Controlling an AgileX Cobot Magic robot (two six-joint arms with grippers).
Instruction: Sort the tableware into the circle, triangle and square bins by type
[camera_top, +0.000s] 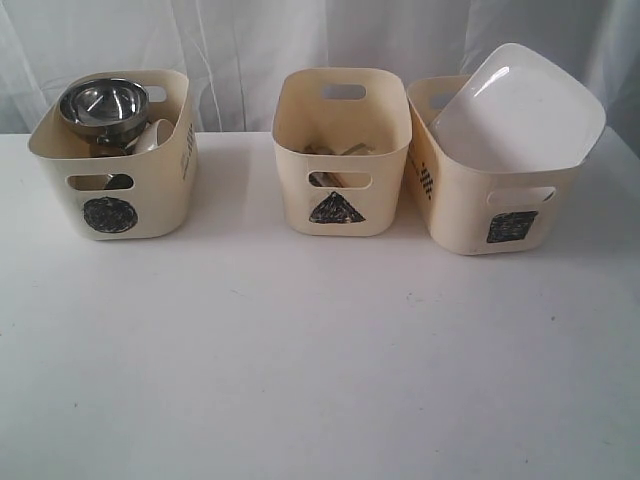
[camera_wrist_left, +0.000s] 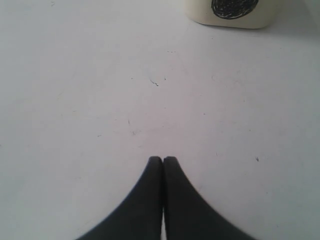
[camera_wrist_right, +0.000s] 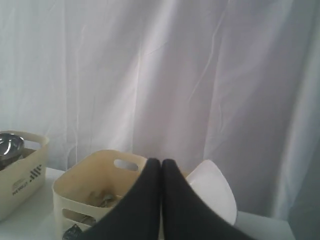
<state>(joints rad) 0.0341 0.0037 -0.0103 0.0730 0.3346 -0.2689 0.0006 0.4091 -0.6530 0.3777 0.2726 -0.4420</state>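
Three cream bins stand in a row at the back of the white table. The circle bin (camera_top: 118, 190) on the left holds a steel bowl (camera_top: 100, 103) on top of other steel pieces and a small white bowl (camera_top: 153, 136). The triangle bin (camera_top: 340, 170) in the middle holds cutlery and chopsticks (camera_top: 335, 150), barely visible. A large white plate (camera_top: 520, 105) leans in the square bin (camera_top: 490, 205) on the right. Neither arm shows in the exterior view. My left gripper (camera_wrist_left: 163, 160) is shut and empty above bare table, near the circle bin (camera_wrist_left: 230, 12). My right gripper (camera_wrist_right: 161, 162) is shut and empty, facing the triangle bin (camera_wrist_right: 90, 187) and the plate (camera_wrist_right: 215, 192).
A white curtain (camera_top: 250, 40) hangs behind the bins. The white table (camera_top: 320, 360) stretches in front of them to the near edge. In the right wrist view the circle bin (camera_wrist_right: 20, 175) with steel inside stands beside the triangle bin.
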